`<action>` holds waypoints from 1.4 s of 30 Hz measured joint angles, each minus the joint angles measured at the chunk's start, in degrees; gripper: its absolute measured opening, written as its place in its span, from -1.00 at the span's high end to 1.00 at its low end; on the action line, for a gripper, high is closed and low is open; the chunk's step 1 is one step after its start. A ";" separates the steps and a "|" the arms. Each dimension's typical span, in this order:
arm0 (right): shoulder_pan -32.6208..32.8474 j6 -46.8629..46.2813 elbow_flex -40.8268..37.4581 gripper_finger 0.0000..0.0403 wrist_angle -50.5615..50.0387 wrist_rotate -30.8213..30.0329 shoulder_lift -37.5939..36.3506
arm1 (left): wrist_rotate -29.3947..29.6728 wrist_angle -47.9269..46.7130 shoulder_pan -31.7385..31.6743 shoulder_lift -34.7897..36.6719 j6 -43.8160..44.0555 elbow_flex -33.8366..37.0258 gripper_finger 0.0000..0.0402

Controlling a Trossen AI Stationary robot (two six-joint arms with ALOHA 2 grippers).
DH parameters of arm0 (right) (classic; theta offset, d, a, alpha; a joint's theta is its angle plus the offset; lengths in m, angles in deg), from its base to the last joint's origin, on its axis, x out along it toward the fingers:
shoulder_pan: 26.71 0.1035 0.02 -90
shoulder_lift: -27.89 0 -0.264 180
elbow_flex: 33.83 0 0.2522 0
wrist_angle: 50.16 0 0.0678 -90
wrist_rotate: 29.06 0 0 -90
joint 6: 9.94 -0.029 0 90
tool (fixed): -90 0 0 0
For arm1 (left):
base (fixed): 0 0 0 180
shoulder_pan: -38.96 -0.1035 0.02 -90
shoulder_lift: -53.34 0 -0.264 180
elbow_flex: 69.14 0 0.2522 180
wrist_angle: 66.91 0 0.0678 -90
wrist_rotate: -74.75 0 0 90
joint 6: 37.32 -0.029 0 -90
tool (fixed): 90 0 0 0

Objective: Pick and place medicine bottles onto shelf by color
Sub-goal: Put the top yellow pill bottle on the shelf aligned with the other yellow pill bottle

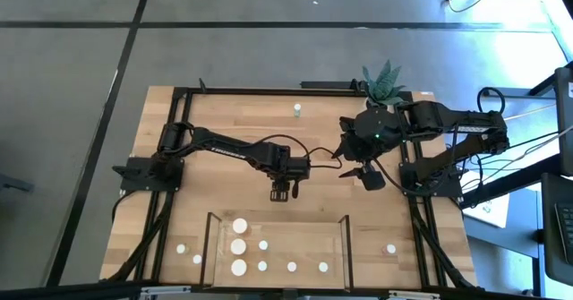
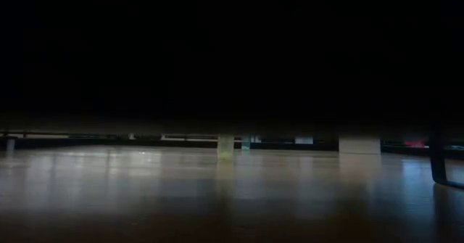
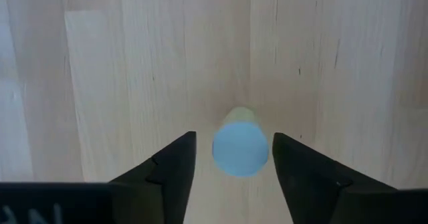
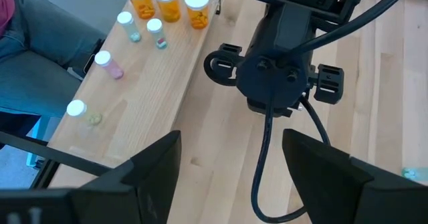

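Your left gripper (image 1: pixel 282 193) sits mid-table, pointing down, just short of the shelf's (image 1: pixel 215 246) far edge. In the left wrist view its fingers (image 3: pixel 170 167) stand apart w/ a small bottle (image 3: pixel 240 146) upright between them, white cap facing the camera, pale greenish body below. There's a visible gap on each side of the cap, so the fingers aren't touching it; the bottle stands on the bare tabletop (image 1: pixel 224 112).

Your right gripper (image 1: pixel 365 175) hangs to the right of the left one, near the table's middle, fingers (image 4: pixel 150 167) spread wide w/ nothing between them. The right wrist view looks past them at the left arm's wrist and cable.

On the shelf, at the near edge of the table btwn its two dark side frames: three wide bottles (image 1: pixel 239 245) in a column at the left end, amber bodies in the right wrist view, and approx four small ones beside them toward the right.

Off the shelf: two small bottles (image 1: pixel 181 248) on the table left of it, one (image 1: pixel 391 249) to the right of it, and one (image 1: pixel 296 111) standing alone near the far edge. A spiky green plant (image 1: pixel 383 81) sits at the far edge by the right arm's base.

The low view is mostly dark; at least two bottles show standing on the wood.
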 joint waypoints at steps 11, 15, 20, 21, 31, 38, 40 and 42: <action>0.02 0.01 0.00 -0.30 0.01 0.00 0.00 | 0.33 -1.06 0.02 3.22 1.53 -0.03 -0.14; 0.01 0.00 0.00 -0.30 0.05 0.00 0.02 | 0.53 -2.10 0.02 6.28 1.51 -0.07 -0.13; 0.00 0.02 0.00 -0.30 0.25 0.00 0.03 | 3.20 -2.91 0.15 10.66 1.51 -0.06 -0.14; 0.00 0.01 0.00 -0.30 0.28 0.00 0.03 | 4.18 -3.17 0.37 11.72 1.55 -0.07 -0.13; 0.01 0.13 0.00 -0.30 1.11 0.00 0.04 | 12.24 -10.54 2.52 21.91 8.59 -0.07 -0.13; 0.02 0.04 0.00 -0.30 3.14 0.11 0.04 | 17.86 -17.63 5.06 29.38 16.49 -0.07 -0.14; 0.02 0.51 0.00 -0.30 3.07 0.58 0.04 | 19.23 -18.77 5.98 31.36 18.44 -0.07 -0.13; 0.02 1.17 0.00 -0.30 3.21 0.31 0.26 | 20.68 -19.81 6.98 33.16 20.02 -0.07 -0.13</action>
